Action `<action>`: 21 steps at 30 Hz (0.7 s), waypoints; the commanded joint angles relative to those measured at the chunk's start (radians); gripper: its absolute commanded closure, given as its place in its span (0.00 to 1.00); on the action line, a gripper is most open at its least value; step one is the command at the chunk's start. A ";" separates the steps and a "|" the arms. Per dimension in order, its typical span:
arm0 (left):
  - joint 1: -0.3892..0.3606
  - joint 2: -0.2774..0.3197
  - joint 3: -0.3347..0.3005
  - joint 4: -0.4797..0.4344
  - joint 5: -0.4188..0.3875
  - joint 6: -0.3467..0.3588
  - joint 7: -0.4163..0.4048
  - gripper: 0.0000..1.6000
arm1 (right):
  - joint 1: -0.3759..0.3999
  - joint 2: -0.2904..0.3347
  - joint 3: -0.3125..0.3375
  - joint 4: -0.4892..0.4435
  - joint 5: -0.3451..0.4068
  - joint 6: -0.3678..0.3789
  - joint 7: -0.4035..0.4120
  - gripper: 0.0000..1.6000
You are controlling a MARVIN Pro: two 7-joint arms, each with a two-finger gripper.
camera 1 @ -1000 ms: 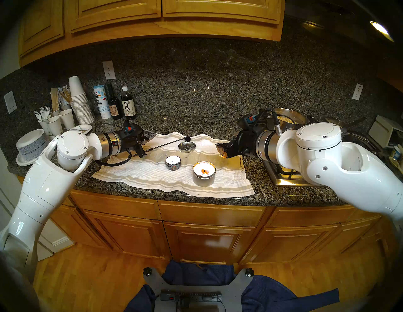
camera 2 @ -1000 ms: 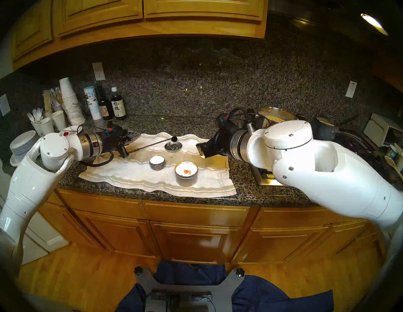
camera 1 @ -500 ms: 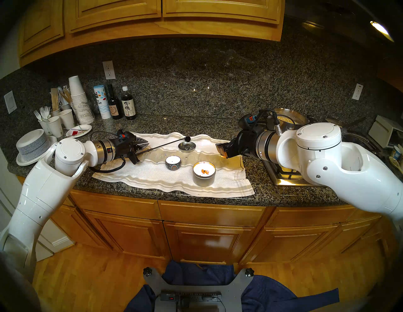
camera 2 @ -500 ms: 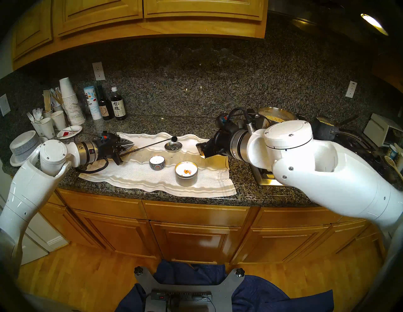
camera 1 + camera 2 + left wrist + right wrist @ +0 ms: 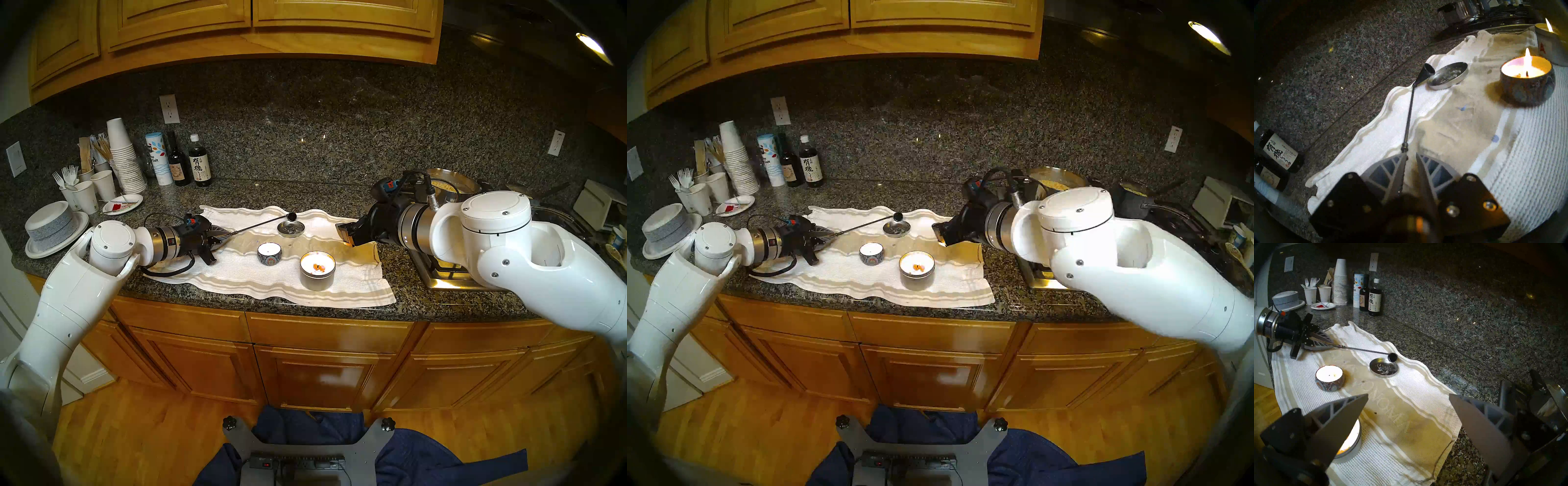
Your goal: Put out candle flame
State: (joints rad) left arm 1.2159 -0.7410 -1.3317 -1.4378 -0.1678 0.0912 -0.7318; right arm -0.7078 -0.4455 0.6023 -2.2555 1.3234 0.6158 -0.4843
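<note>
Candle flame burns on the small patterned candle (image 5: 1525, 81) in the middle of the striped towel (image 5: 237, 278) on the table (image 5: 424, 302), and a second flame shows on the larger tin candle (image 5: 317, 269) just right of it and nearer the table's edge. The snuffer (image 5: 1409, 115) lies on the towel's far left part, its thin rod running right to a little black bell (image 5: 1429, 69) that sits just beside a shallow metal lid (image 5: 290, 228). The left gripper (image 5: 1410, 155) is low over the handle end, jaws only narrowly apart; the handle lies against one finger and a strip of towel shows in the gap, so I'd say nothing is clamped. The right gripper (image 5: 1408, 395) hangs wide and empty above the towel's right end, behind and to the right of the tin candle.

The snuffer looks light, stiff and slick, thin enough to roll or twist between the pads. I'd take it on the turned handle, squarely, since the bell sits far out and would swing. The candles hold molten wax, so a knock could spill it
</note>
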 commanded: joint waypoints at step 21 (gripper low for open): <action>-0.142 -0.038 -0.005 0.054 0.005 0.084 -0.052 0.41 | 0.026 0.000 0.025 -0.001 -0.005 -0.007 0.000 0.00</action>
State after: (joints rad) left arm 1.1446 -0.7782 -1.3226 -1.3916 -0.1643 0.1676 -0.7827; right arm -0.7078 -0.4455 0.6021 -2.2555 1.3236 0.6158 -0.4846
